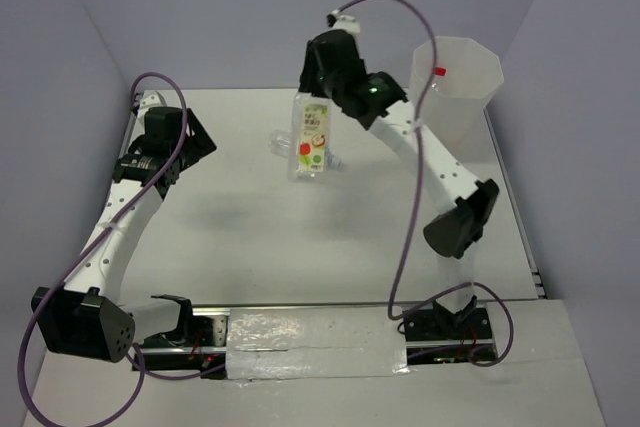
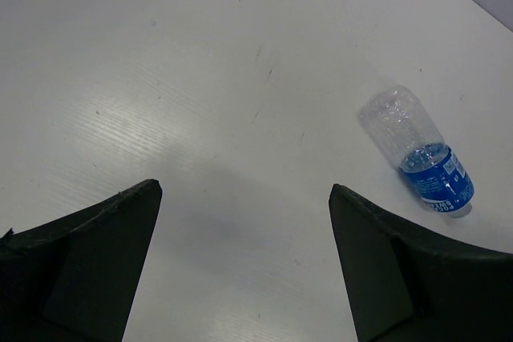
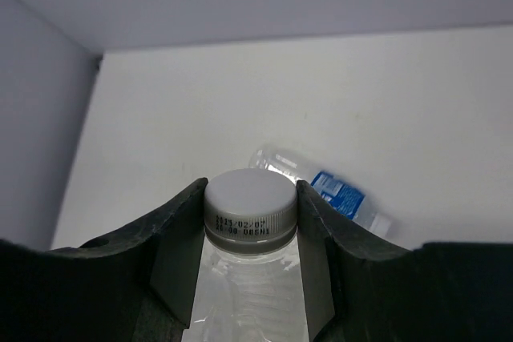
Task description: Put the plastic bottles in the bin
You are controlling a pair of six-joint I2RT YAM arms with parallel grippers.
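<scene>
1. Bottles seen: three, two clear and one red-capped in the bin; bin [image 1: 470,97]: one, translucent white, faceted.
2. Right claw [image 3: 250,198] clamps the fruit-labelled bottle [image 1: 312,142], upright, at its pale cap.
3. Blue-labelled bottle [image 2: 421,154] lies on tabletop [image 1: 250,227]; left claw [image 2: 243,190] gapes open.

The left arm [image 1: 113,232] runs from its base at 7 o'clock up toward 11 o'clock, wrist tipped down. The left gripper [image 2: 244,222] has its jaws spread wide. The right arm [image 1: 430,162] climbs from its base at 5 o'clock, folds at the elbow and reaches toward 12 o'clock. The right gripper [image 3: 250,206] points mostly sideways, tipped a little down, its 2 fingers [image 3: 180,238] clamped on the neck of a bottle [image 1: 312,142] that hangs upright below it.
</scene>
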